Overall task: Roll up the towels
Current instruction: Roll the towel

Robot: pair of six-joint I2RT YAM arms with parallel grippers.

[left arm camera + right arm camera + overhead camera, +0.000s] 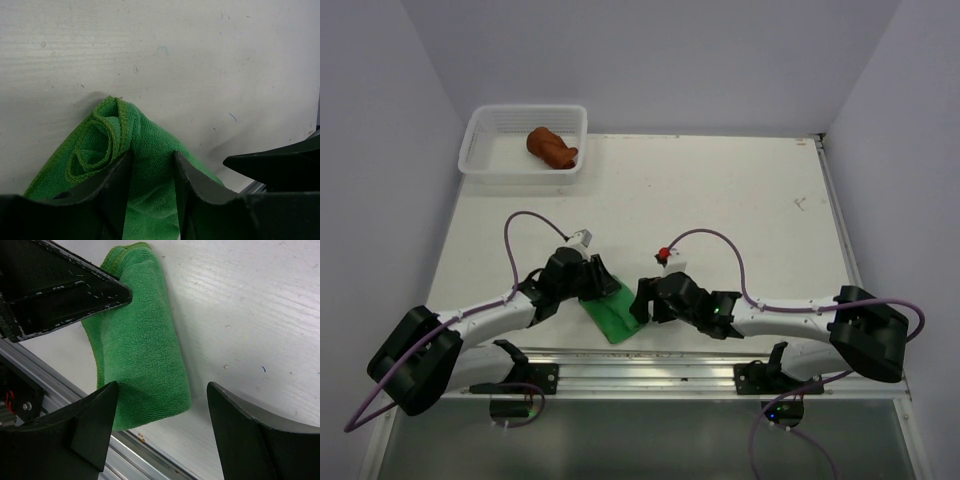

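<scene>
- There are two towels in all: one green towel (pixel 612 312) and one rust-brown towel (pixel 552 147).
- The green towel lies rolled on the white table (pixel 740 200), close to its near edge and between the two grippers. In the left wrist view the end of the roll shows a spiral of layers.
- The rust-brown towel sits as a rolled bundle inside the one white mesh basket (pixel 480 130). The basket is at the table's far left corner, well apart from both arms.
- Of the two grippers, the left gripper (pixel 152 157) has its jaws drawn narrow onto the green roll, with cloth pinched between its two fingers.
- The right gripper (pixel 162 387) has its jaws spread wide and grips nothing. One finger is just beside the roll's near end, and the other is over bare table.
- Two purple cables (pixel 508 240) loop upward, one from each arm.
- One aluminium rail (pixel 640 365) runs along the table's near edge, just below the green towel.
</scene>
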